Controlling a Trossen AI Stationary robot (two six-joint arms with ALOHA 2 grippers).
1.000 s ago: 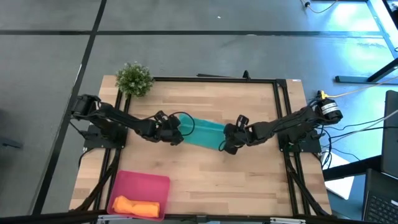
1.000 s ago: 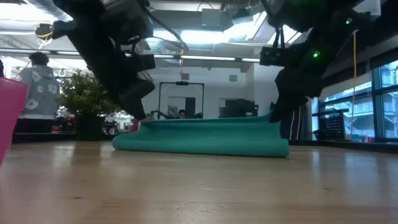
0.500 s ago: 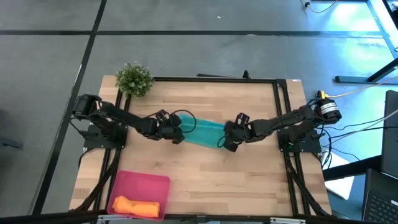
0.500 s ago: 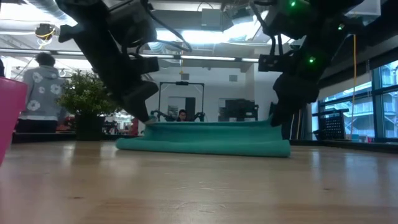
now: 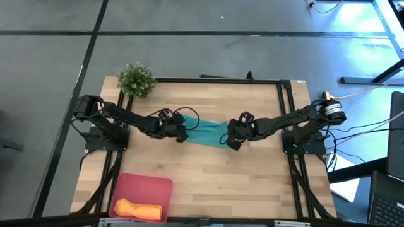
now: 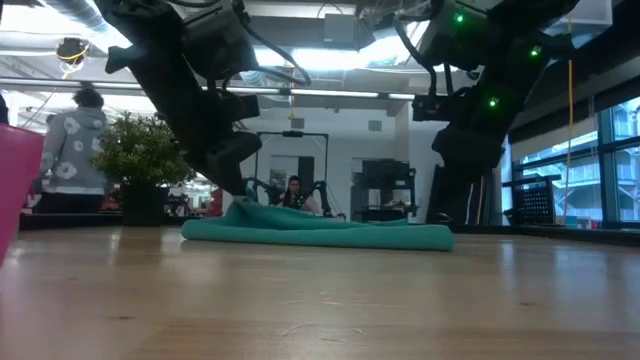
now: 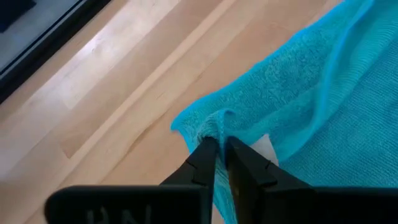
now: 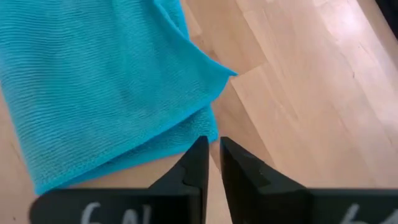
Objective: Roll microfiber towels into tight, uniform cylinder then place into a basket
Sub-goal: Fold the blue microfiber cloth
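The teal towel [image 5: 203, 133] lies folded in a narrow strip across the middle of the table; it also shows in the low view [image 6: 320, 232]. My left gripper [image 5: 182, 133] is shut on its left end. My right gripper [image 5: 228, 141] stands at the towel's right end, fingers almost together, with nothing between them in the right wrist view [image 8: 213, 149]; the towel's edge [image 8: 199, 134] lies just past the tips. The orange towel [image 5: 137, 208] lies rolled in the pink basket [image 5: 148, 186] at the near left. My left gripper pinches a bunched bit of the teal towel's edge [image 7: 214, 127] between its two fingers, close to the left corner [image 7: 180, 123]. The fingers come slanting down from the table's left. That spot is raised a little [image 6: 245, 210]; the rest of the towel lies on the table.
A small green potted plant [image 5: 136, 80] stands at the far left corner. The basket's pink wall [image 6: 14, 190] shows at the left of the low view. Bare wood lies in front of the towel. A person [image 6: 70, 150] stands in the room behind.
Both grippers have gone a little toward the table's far edge, and the towel has become a narrower strip. The towel's right end, held up before, has dropped flat on the table, and my right gripper has opened a little and let it go. The left end stays raised in my left gripper.
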